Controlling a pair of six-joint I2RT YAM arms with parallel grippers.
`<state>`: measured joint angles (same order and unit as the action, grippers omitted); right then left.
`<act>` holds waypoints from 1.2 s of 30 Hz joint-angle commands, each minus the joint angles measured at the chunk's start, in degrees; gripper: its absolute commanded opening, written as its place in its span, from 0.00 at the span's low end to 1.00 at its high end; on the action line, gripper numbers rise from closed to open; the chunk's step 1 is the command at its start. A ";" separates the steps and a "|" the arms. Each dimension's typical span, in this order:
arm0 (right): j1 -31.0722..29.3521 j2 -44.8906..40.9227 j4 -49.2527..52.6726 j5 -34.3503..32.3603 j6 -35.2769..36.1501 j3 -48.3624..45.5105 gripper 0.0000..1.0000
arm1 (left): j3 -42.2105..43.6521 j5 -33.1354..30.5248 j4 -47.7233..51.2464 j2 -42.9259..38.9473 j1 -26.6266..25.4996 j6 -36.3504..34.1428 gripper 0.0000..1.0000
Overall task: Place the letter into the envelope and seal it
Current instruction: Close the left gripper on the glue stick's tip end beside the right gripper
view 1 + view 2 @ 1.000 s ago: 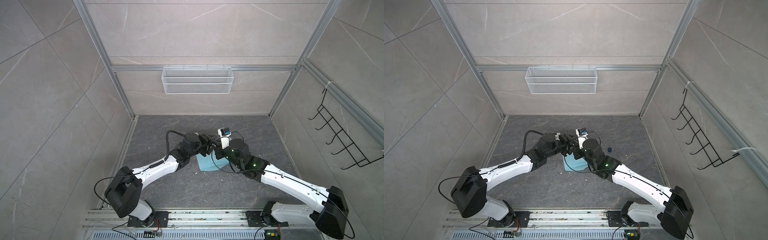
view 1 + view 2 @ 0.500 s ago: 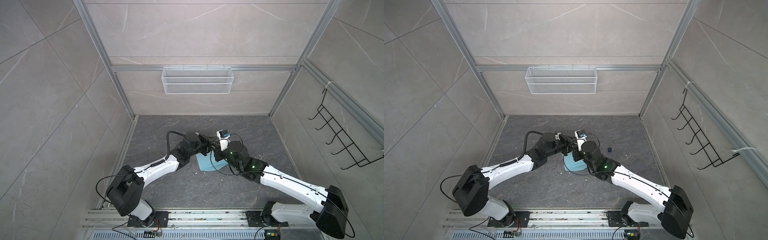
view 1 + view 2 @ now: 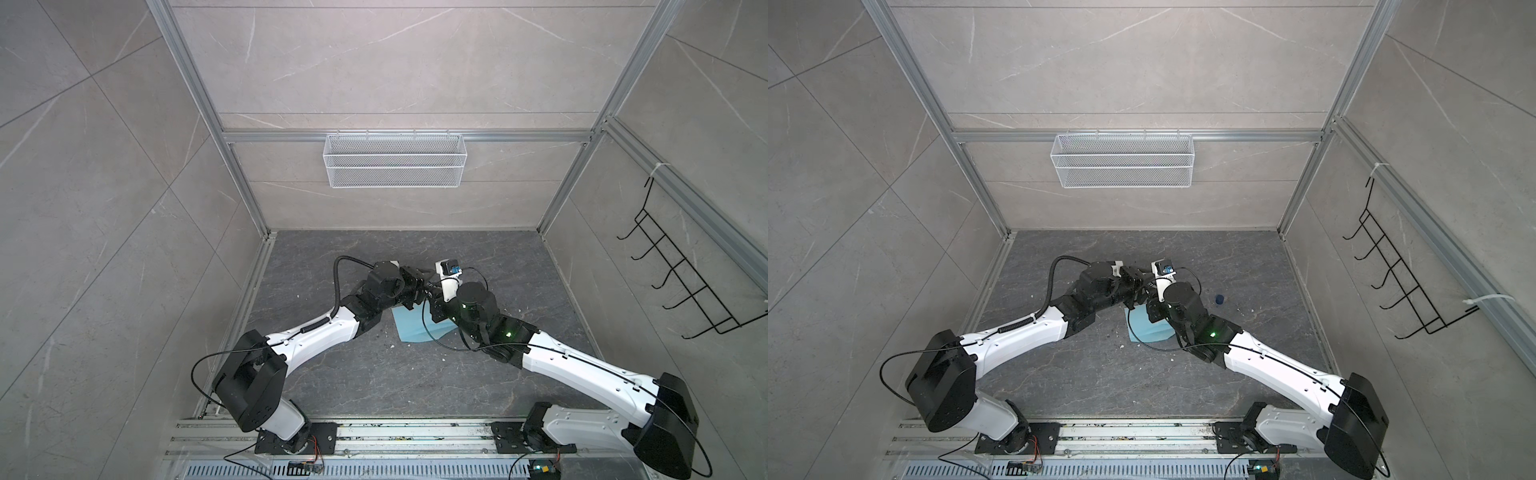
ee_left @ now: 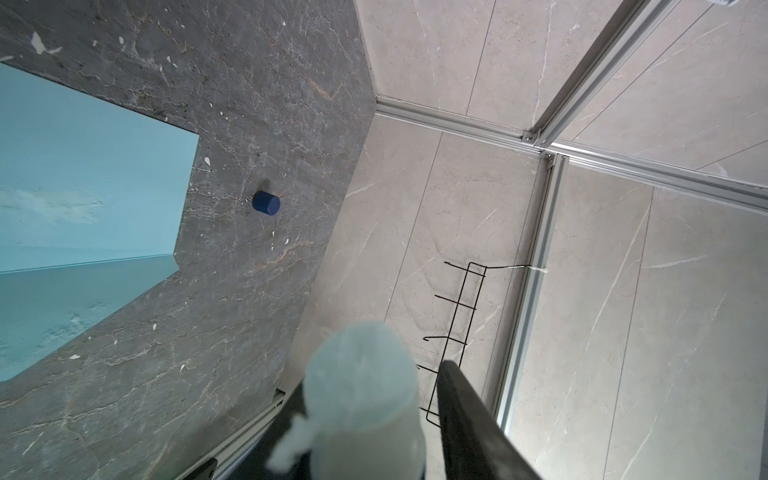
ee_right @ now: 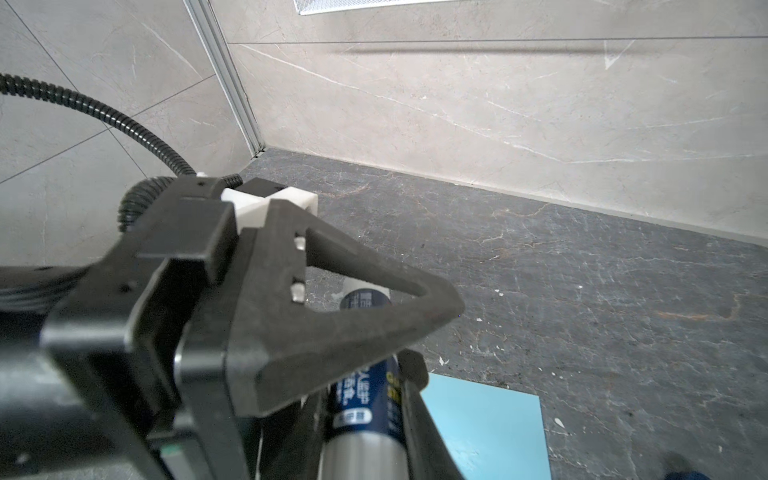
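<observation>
Above the envelope (image 3: pixel 411 330), which lies flat on the worktop (image 3: pixel 374 386) with flap unfolded: right end effector (image 5: pixel 365 386) clamped on uncapped glue stick (image 4: pixel 361 382); left end effector (image 3: pixel 423 289) at the stick's tip, open or closed cannot tell. Blue cap (image 4: pixel 266 203) sits near envelope, apart

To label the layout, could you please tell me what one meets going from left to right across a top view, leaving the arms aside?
light blue envelope → small dark blue cap → black wire hook rack

Top views look down; close wrist views share the envelope (image 4: pixel 83 166).
</observation>
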<state>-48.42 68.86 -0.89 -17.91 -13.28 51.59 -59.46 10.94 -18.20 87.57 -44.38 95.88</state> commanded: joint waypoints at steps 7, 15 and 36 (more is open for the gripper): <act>-0.30 -0.97 1.09 -4.69 0.27 -0.04 0.00 | -0.56 0.22 0.27 -3.48 -0.05 -0.83 0.59; -0.39 -1.27 0.89 -4.61 -0.08 -0.32 0.00 | 0.84 -0.32 0.19 -4.96 -0.03 1.11 0.61; -0.43 -1.93 0.92 -2.77 -0.34 -0.94 0.01 | -0.18 2.42 -3.35 -1.96 -0.05 1.53 0.00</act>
<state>-48.36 68.01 -0.69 -21.71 -13.32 51.18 -58.67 12.40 -17.19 84.99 -44.38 98.96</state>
